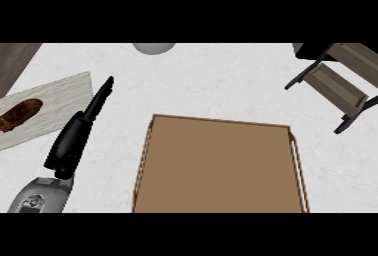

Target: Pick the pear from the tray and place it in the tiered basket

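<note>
We see one hand only: the left hand (74, 140), entering from the lower left edge of the head view on its grey forearm. Its fingers (103, 92) are straight and held together, pointing up and slightly right; they hold nothing. The right hand does not show.

The tray (221, 165) lies in the lower centre of the tabletop (221, 80). Its brown floor is bare: we find no pear on it. We cannot locate the pear anywhere in this view. The only small object present is a dark brown, elongated item (18, 114) on a pale mat (59, 97) at the left edge, just left of the fingers; we cannot tell what it is.

The basket (336, 82), with dark frame and slatted wooden tiers, stands at the upper right, well apart from the left hand and across the tray from it. A grey rounded object (153, 47) sits at the top edge.

We judge that the basket lies on the right arm's side, so the placing reach favours that arm.
</note>
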Motion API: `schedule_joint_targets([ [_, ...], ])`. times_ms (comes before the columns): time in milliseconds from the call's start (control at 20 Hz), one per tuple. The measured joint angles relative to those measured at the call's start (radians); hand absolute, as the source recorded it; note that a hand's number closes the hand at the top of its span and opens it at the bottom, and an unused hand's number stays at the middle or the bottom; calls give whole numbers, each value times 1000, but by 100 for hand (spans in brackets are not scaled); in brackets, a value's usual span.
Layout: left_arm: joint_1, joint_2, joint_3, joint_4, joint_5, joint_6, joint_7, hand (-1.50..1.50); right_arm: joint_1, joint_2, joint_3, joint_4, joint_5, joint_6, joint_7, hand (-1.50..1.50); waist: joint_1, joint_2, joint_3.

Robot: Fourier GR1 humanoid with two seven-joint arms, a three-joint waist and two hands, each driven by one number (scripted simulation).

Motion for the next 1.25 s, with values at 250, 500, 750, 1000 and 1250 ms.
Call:
schedule_joint_targets([
  [250, 12, 2, 10, -1, 4, -7, -10, 0, -115, 152, 49, 150, 92, -58, -10, 150, -2, 1, 1],
  [500, 13, -1, 18, 5, 4, -7, -17, 0, -174, 279, 19, 312, 127, -180, -92, -150, -6, 4, 4],
  [750, 20, -3, 24, 3, -2, -3, -25, 0, -210, 363, -39, 445, 118, -261, -229, -150, -10, 5, 5],
  [1000, 26, -12, 20, 3, -6, -3, -19, 0, -250, 380, -109, 517, 117, -416, -339, -150, -15, 5, 6],
  [1250, 46, -13, 23, -8, -12, 4, -22, 0, -284, 303, -135, 574, 173, -587, -355, -150, -28, 0, 5],
])
